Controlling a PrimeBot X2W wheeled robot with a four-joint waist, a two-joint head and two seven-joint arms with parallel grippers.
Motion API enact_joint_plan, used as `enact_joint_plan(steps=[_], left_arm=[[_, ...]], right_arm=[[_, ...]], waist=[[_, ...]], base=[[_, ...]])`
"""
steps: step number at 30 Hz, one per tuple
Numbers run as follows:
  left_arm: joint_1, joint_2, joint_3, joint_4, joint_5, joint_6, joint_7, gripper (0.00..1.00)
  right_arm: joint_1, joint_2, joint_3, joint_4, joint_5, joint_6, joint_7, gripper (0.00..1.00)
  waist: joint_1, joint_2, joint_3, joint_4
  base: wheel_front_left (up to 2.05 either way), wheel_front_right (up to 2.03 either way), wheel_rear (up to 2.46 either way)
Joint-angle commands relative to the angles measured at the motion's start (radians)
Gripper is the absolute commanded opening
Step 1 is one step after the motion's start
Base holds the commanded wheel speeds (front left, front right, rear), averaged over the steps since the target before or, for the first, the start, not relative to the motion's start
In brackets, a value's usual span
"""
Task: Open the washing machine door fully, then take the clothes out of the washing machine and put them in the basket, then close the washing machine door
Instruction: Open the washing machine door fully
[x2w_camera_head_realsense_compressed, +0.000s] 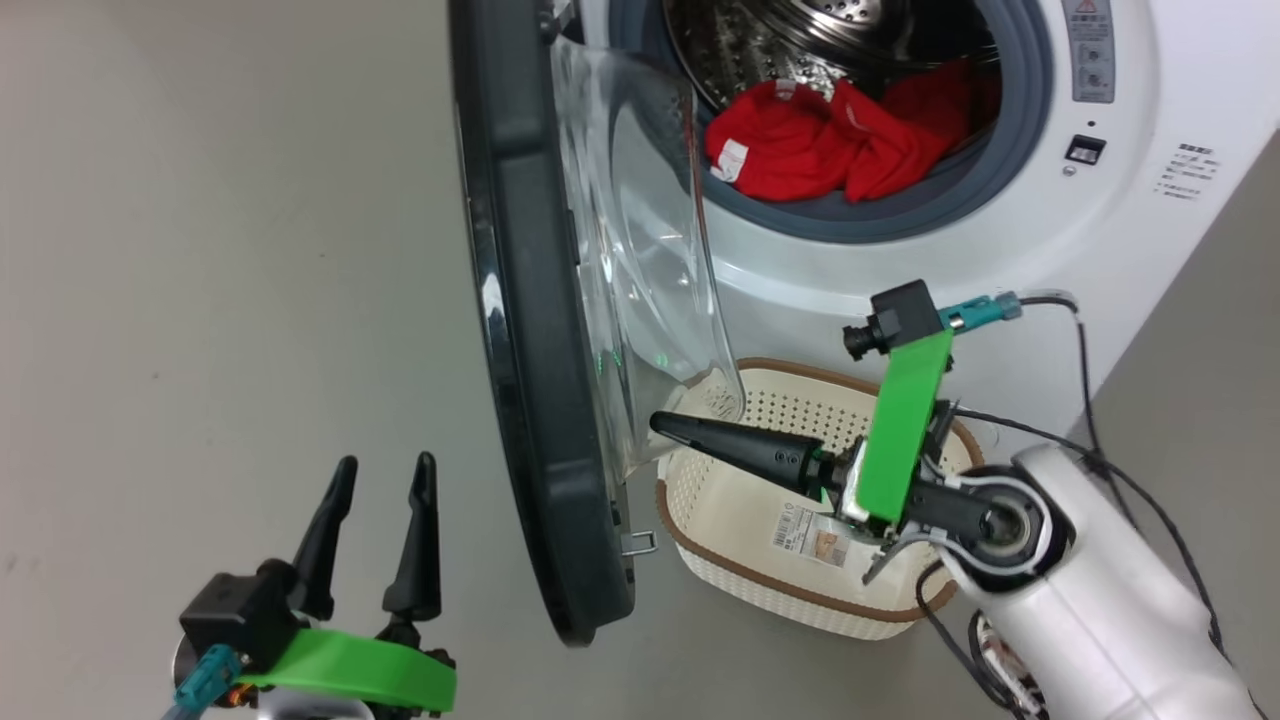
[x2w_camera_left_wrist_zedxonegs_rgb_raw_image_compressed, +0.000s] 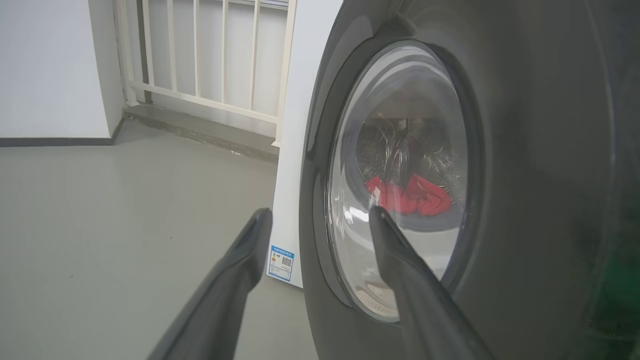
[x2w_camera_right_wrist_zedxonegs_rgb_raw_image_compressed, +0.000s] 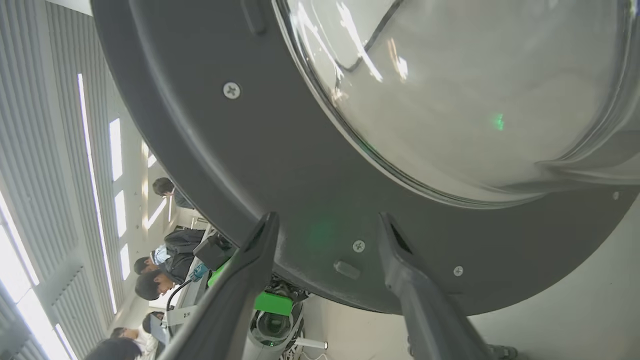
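the door (x2w_camera_head_realsense_compressed: 530, 350) stood wide open, its glass bulging toward the washing machine (x2w_camera_head_realsense_compressed: 1130, 220). red clothes (x2w_camera_head_realsense_compressed: 830, 140) lay in the drum's mouth, with the basket (x2w_camera_head_realsense_compressed: 780, 600) on the floor below. the right pincer (x2w_camera_head_realsense_compressed: 668, 425), spread and empty, pointed at the door's inner side; the left pincer (x2w_camera_head_realsense_compressed: 385, 470) hung open and empty outside it.

— How many of each?
— One washing machine (x2w_camera_head_realsense_compressed: 1150, 230), one washing machine door (x2w_camera_head_realsense_compressed: 530, 350), one basket (x2w_camera_head_realsense_compressed: 760, 590).
— The clothes (x2w_camera_head_realsense_compressed: 810, 150)?
— One red heap; I cannot tell how many pieces.
— Pincers?
— Two: left pincer (x2w_camera_head_realsense_compressed: 387, 462), right pincer (x2w_camera_right_wrist_zedxonegs_rgb_raw_image_compressed: 327, 216).
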Motion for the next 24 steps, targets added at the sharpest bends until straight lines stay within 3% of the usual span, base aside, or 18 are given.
enact_joint_plan(steps=[1,9,15,20,24], left_arm=[[0.005,0.018,0.042,-0.021,0.016,-0.006,-0.008,1.00],[0.005,0.018,0.062,-0.017,0.028,-0.009,-0.008,1.00],[0.002,0.018,0.070,-0.020,0.040,-0.009,-0.008,1.00],[0.006,0.018,0.072,-0.018,0.089,-0.008,-0.008,1.00],[0.019,0.018,0.079,-0.025,0.096,-0.008,-0.008,1.00]], right_arm=[[0.020,-0.004,0.011,-0.074,-0.077,0.004,-0.062,1.00],[0.089,-0.111,0.179,-0.204,-0.434,0.004,-0.467,1.00],[0.082,-0.190,0.329,-0.110,-0.627,0.004,-0.778,1.00],[0.084,-0.195,0.365,-0.015,-0.687,0.004,-0.929,1.00],[0.093,-0.183,0.326,0.089,-0.817,0.004,-0.980,1.00]], waist=[[0.0000,0.0000,-0.007,-0.017],[0.0000,0.0000,-0.017,-0.041],[0.0000,0.0000,-0.030,-0.049],[0.0000,0.0000,-0.040,-0.054],[0.0000,0.0000,-0.051,-0.061]], base=[[0.00,0.00,0.00],[0.00,0.00,0.00],[0.00,0.00,0.00],[0.00,0.00,0.00],[0.00,0.00,0.00]])
